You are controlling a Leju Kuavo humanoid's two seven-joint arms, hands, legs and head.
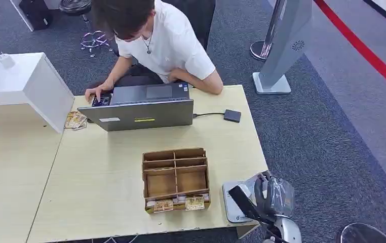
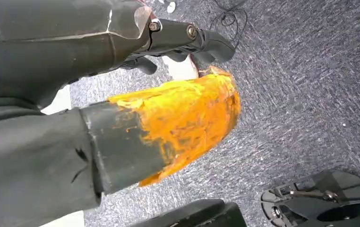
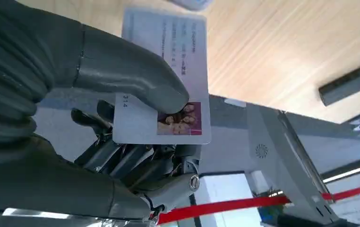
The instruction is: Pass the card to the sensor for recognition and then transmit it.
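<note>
— So, from the head view, where's the card (image 1: pixel 242 200)?
— Pinched in the right hand (image 1: pixel 271 197) at the near right corner of the table (image 1: pixel 94 177), over the grey sensor (image 1: pixel 233 208), likely so it can be read.

— And the left wrist view?
— Left hand (image 2: pixel 121 94) hangs over carpet, fingers (image 2: pixel 201 40) curled, thumb (image 2: pixel 178 123) smeared orange; it holds nothing.

— Right wrist view?
— Thumb (image 3: pixel 131 78) presses the card's printed face against the fingers (image 3: pixel 135 158) behind it.
</note>
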